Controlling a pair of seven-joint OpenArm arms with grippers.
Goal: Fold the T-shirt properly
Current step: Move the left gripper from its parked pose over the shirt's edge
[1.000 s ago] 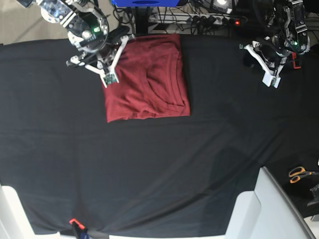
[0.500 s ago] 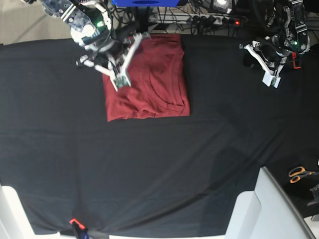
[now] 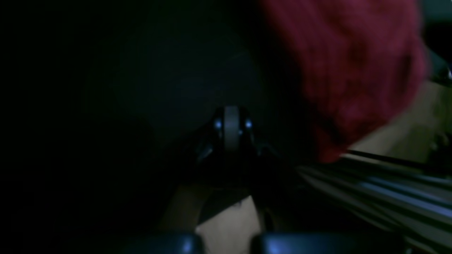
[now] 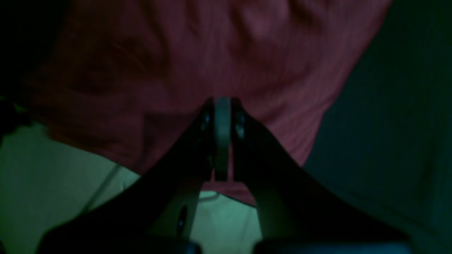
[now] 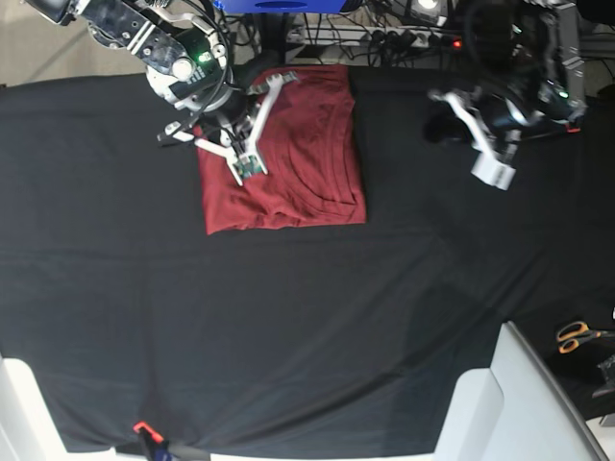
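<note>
The dark red T-shirt [image 5: 288, 158] lies folded into a rough rectangle at the back of the black cloth [image 5: 307, 317]. My right gripper [image 5: 248, 168] is over the shirt's left part, its jaws shut with nothing between them. The right wrist view shows the shut fingers [image 4: 222, 106] just above the shirt [image 4: 219, 53], near its edge. My left gripper [image 5: 494, 173] is shut and empty above the black cloth, well to the right of the shirt. In the left wrist view its fingers [image 3: 231, 121] are together and the shirt [image 3: 346, 70] is a blur at the upper right.
Orange-handled scissors [image 5: 577, 335] lie at the right edge. A white block [image 5: 509, 403] stands at the front right and another [image 5: 14, 403] at the front left. Cables and a power strip [image 5: 404, 38] run behind the cloth. An orange clip [image 5: 142, 427] sits at the front edge.
My right gripper has moved right, from the shirt's left edge onto the shirt. My left arm has swung left toward the shirt. The shirt's folds look unchanged.
</note>
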